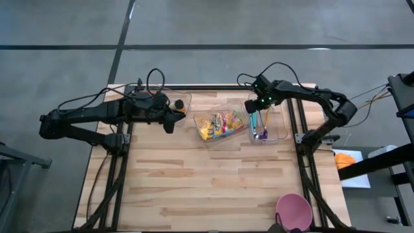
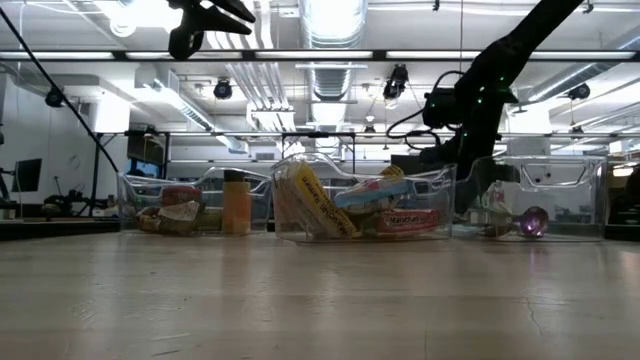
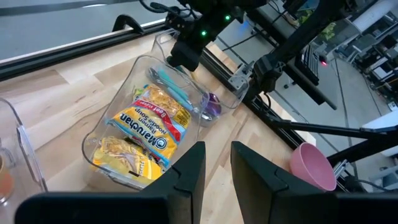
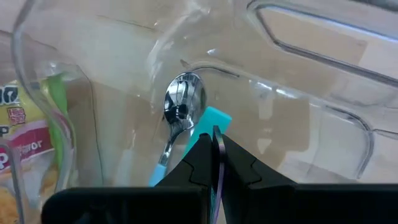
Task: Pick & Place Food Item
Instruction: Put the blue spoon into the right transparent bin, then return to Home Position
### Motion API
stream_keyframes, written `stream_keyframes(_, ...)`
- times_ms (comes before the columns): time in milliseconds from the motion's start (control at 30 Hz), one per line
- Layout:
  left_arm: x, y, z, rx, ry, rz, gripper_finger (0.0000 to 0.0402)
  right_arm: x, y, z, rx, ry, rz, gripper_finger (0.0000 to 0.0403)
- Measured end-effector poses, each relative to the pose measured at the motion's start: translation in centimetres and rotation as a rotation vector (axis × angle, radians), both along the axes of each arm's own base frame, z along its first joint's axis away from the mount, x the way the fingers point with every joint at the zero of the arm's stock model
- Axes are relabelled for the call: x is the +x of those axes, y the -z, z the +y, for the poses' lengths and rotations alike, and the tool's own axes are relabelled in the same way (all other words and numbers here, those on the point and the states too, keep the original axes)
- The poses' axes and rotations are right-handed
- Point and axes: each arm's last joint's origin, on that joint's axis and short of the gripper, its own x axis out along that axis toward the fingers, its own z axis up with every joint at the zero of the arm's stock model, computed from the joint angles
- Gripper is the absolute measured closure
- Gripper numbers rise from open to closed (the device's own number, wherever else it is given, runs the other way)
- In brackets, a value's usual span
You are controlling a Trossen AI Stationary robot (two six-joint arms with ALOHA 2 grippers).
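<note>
A clear middle bin (image 1: 218, 125) holds several food packets, among them yellow noodle-soup packs (image 3: 146, 134). My left gripper (image 1: 172, 123) hovers high above the table between the left bin and the middle bin, open and empty (image 3: 217, 165). My right gripper (image 1: 257, 115) is shut and reaches down into the clear right bin (image 1: 277, 129). That bin holds a metal spoon (image 4: 180, 102), a teal utensil (image 4: 214, 118) and a purple one (image 1: 262, 134). A thin purple line shows between the shut fingers; I cannot tell what it is. My right gripper's shut fingertips (image 4: 217, 138) stand right at the teal utensil's end (image 4: 217, 117) inside the right bin, coming down at a slant. I cannot tell whether they touch it.
A clear left bin (image 1: 183, 100) with jars and packets (image 2: 190, 205) stands at the far left. A pink bowl (image 1: 294, 210) sits at the table's near right corner. Bare wooden tabletop (image 1: 207, 181) lies near of the bins.
</note>
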Motion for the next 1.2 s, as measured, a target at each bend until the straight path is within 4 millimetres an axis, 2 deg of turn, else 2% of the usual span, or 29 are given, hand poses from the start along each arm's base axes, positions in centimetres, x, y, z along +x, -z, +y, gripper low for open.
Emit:
stream_keyframes(300, 0.0, 0.0, 0.0, 0.001, -0.003, 0.0, 0.0315, -0.4, -1.3, 0.3, -0.053, -0.004, -0.007, 0.0383)
stream_keyframes(667, 0.0, 0.0, 0.0, 0.001, -0.003, 0.002, 0.0315, -0.6, -1.3, 0.6, -0.011, -0.017, -0.008, 0.0244)
stream_keyframes(900, 0.0, 0.0, 0.0, 0.002, -0.003, 0.004, 0.0315, -0.6, -1.5, 0.7, -0.015, -0.005, -0.014, 0.0194)
stream_keyframes(1033, -0.2, 0.0, 0.0, 0.019, 0.006, 0.007, 0.0315, -1.0, -3.1, 1.2, -0.073, -0.023, -0.059, 0.0187)
stream_keyframes(1200, -1.3, -1.0, -0.2, 0.094, 0.031, -0.025, 0.0315, -1.7, -7.6, 3.9, -0.202, -0.153, -0.21, 0.0187)
